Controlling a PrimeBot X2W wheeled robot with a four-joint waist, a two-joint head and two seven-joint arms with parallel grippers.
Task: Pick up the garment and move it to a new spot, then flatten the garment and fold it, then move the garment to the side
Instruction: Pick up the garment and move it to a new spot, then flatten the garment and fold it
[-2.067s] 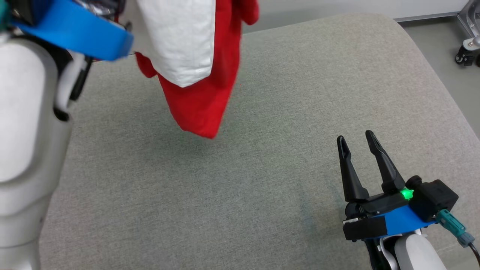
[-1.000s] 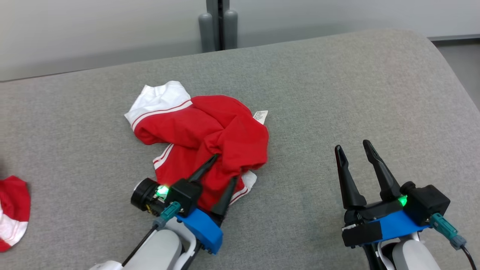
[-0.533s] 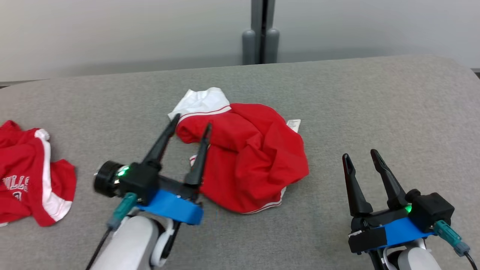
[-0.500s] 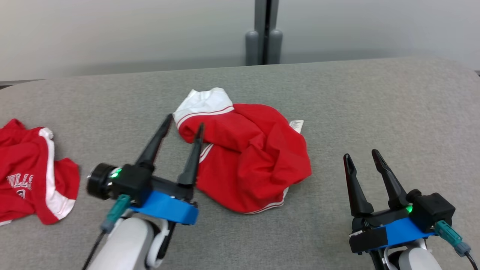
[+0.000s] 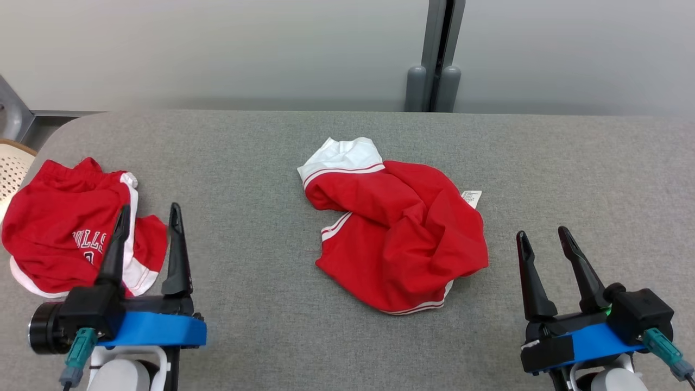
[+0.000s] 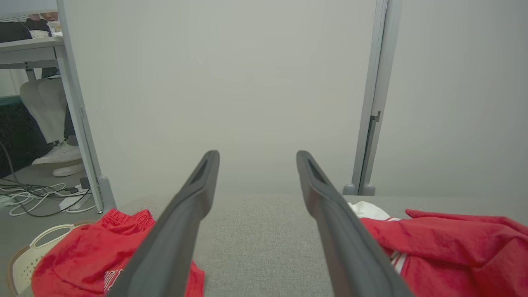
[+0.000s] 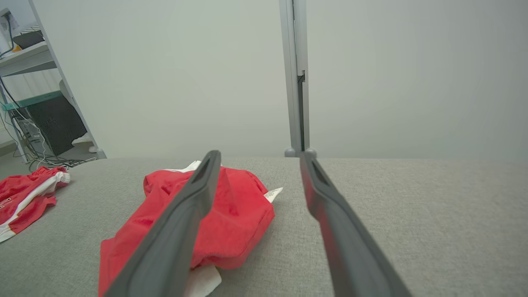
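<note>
A crumpled red garment [image 5: 399, 239] with white trim and a white tag lies in a heap at the middle of the grey table [image 5: 260, 163]; it also appears in the left wrist view [image 6: 449, 243] and the right wrist view [image 7: 231, 214]. My left gripper [image 5: 147, 214] stands open at the lower left, well apart from it, with nothing between its fingers [image 6: 189, 214]. At the lower right my right gripper [image 5: 541, 234] is open and empty too, just right of the heap.
A second red garment [image 5: 65, 233] with white lettering lies at the table's left end, under my left gripper's tips. A pale perforated basket [image 5: 11, 168] sits off the left edge. A grey post [image 5: 437, 65] and wall stand behind. A seated person's legs [image 6: 45, 111] show far left.
My left gripper let go of the red garment on the table, opened and drew back to the lower left. The head camera panned, shifting the whole picture. The right gripper shifted a little.
</note>
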